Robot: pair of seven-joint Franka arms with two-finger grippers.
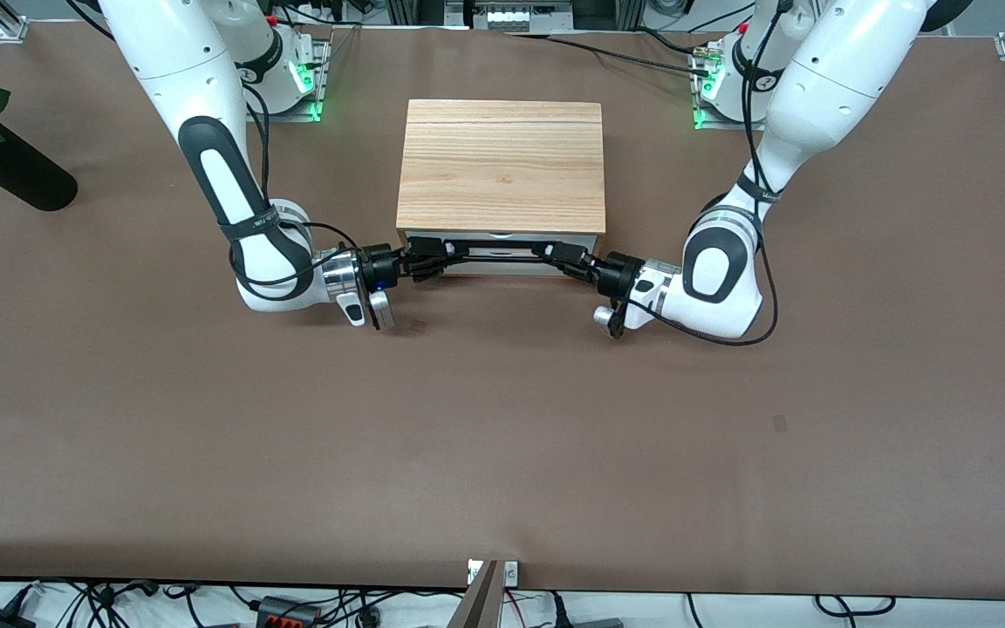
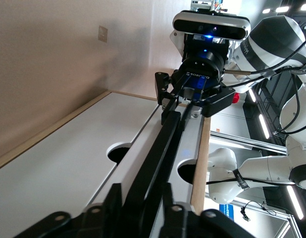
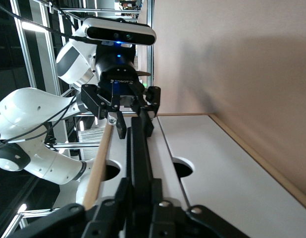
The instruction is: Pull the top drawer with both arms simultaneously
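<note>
The top drawer [image 1: 516, 244] sits in the front of the light wooden box, and its white front lies about flush with the casing. A long black bar runs across the front. My left gripper [image 1: 565, 255] is shut on the bar's end toward the left arm. My right gripper [image 1: 428, 255] is shut on the bar's other end. In the left wrist view my left gripper [image 2: 138, 208] clamps the bar [image 2: 158, 158], with the right gripper [image 2: 185, 101] farther along it. In the right wrist view my right gripper [image 3: 139, 203] clamps the bar [image 3: 138, 148].
The wooden box casing [image 1: 501, 166] stands mid-table between the two arm bases. The lower white drawer front [image 2: 59, 168] lies under the top one. A black vase with a red rose [image 1: 10, 170] stands at the right arm's end of the table.
</note>
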